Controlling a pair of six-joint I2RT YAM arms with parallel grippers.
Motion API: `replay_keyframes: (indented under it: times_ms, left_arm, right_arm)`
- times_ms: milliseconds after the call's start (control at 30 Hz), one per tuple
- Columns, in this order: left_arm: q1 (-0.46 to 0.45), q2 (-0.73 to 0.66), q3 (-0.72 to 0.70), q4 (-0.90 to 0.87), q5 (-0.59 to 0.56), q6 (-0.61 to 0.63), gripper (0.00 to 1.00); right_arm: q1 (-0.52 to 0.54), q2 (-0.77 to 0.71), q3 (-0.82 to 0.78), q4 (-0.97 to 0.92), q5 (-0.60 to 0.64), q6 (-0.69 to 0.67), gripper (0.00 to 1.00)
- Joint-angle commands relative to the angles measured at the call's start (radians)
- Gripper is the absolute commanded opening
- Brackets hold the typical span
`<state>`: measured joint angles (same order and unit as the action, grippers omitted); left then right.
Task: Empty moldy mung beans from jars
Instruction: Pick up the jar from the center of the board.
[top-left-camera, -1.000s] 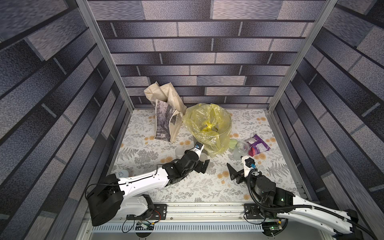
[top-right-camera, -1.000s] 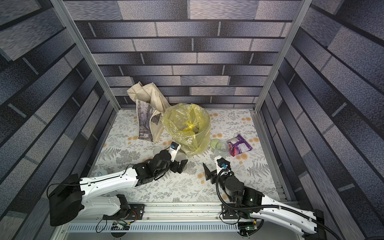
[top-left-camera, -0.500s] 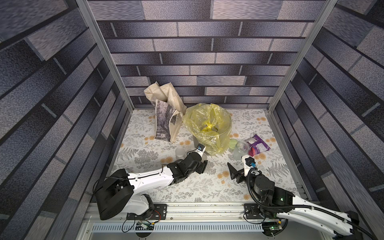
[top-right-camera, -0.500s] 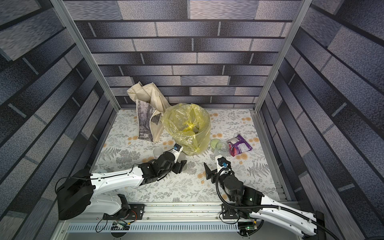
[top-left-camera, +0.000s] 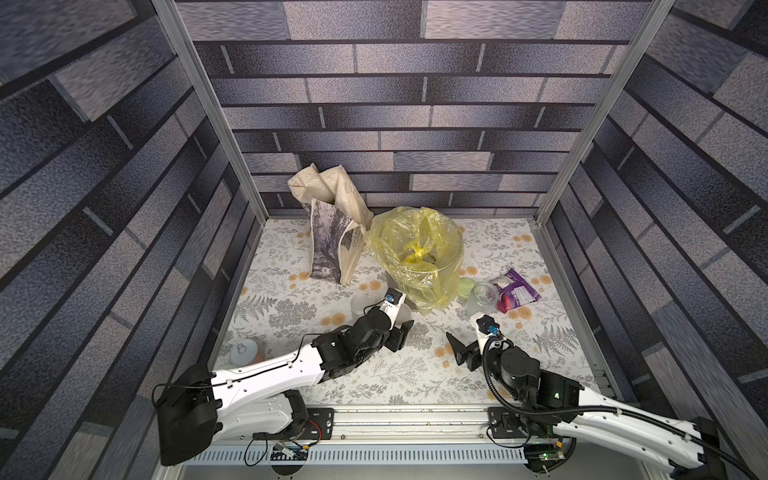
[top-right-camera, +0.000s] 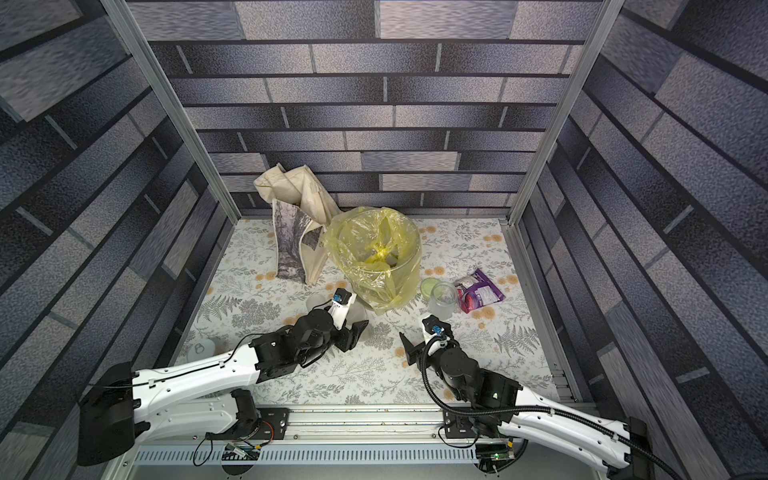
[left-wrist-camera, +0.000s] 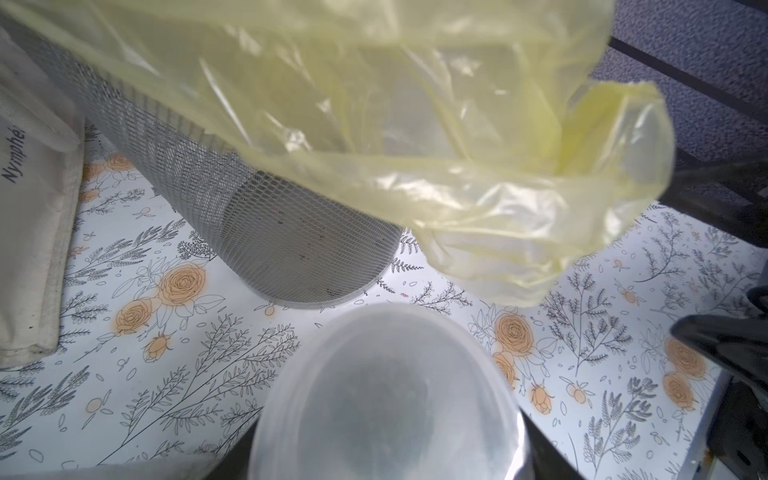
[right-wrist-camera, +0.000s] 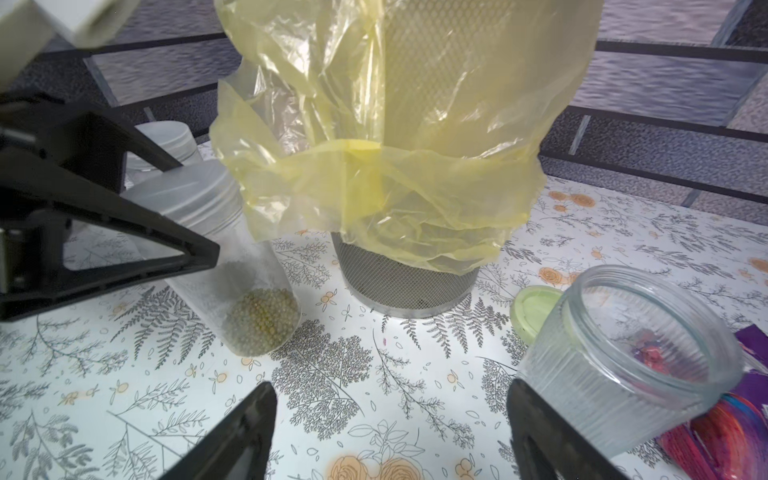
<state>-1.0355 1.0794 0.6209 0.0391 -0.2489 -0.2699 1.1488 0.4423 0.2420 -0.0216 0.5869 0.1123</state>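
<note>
Tabletop (top-left-camera: 395, 382) with a fern-and-orange-flower print, seen from above, two robot arms reaching in from the near edge.

Near the centre, left gripper (top-left-camera: 402, 328) pinching a slim jar (right-wrist-camera: 249, 274) at its lid end. In the right wrist view, one black finger in front of the jar and one behind. Whitish lid (left-wrist-camera: 382, 395) on. Jar tilted, lid end up toward the gripper, base down by the tabletop, just near and left of the wastebasket's foot. Contact between base and tabletop: unclear. Mung beans (right-wrist-camera: 262, 320) heaped as a small olive-green mass in the low end of that jar, rest of the inside hazy white.

Right gripper (top-left-camera: 463, 353) to the right, well apart from the left one, spread wide with nothing between its fingers, pointing toward the far side.

Mesh wastebasket (right-wrist-camera: 407, 286), grey, at centre far, with a yellow plastic liner (top-left-camera: 386, 249) draped over the rim and down the sides. Cloth tote (top-left-camera: 332, 249), cream with a grey print, upright just left of it.

Second slim jar (top-left-camera: 359, 305) standing with its lid on, just left of the left arm's wrist. Ribbed jar (top-left-camera: 482, 297) upright and open, right of the wastebasket. Pale green lid (top-left-camera: 466, 286) lying flat between the two, close against the jar. Purple pouch (top-left-camera: 517, 291) flat just beside the ribbed jar, on its right.
</note>
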Motion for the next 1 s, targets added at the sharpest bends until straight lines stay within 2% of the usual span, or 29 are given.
replay_keyframes:
  times_ms: [0, 200, 533, 667, 967]
  left_arm:
    - [-0.018, -0.072, 0.056, -0.115, -0.015, 0.006, 0.63]
    - [-0.057, -0.179, 0.122, -0.277, 0.006, 0.005, 0.65]
    - [-0.077, -0.308, 0.191, -0.400, -0.007, 0.012, 0.65]
    - [-0.078, -0.308, 0.232, -0.425, -0.021, 0.042, 0.65]
    - [-0.066, -0.216, 0.393, -0.525, -0.015, 0.074, 0.66]
  right_arm:
    - [-0.010, 0.038, 0.045, 0.060, -0.079, -0.037, 0.87]
    - [-0.017, 0.111, 0.065, 0.116, -0.150, -0.046, 0.87]
    - [-0.053, 0.173, 0.127, 0.167, -0.220, -0.074, 0.86]
    - [-0.059, 0.185, 0.176, 0.173, -0.246, -0.074, 0.86]
    - [-0.072, 0.184, 0.284, 0.093, -0.293, -0.113, 0.85]
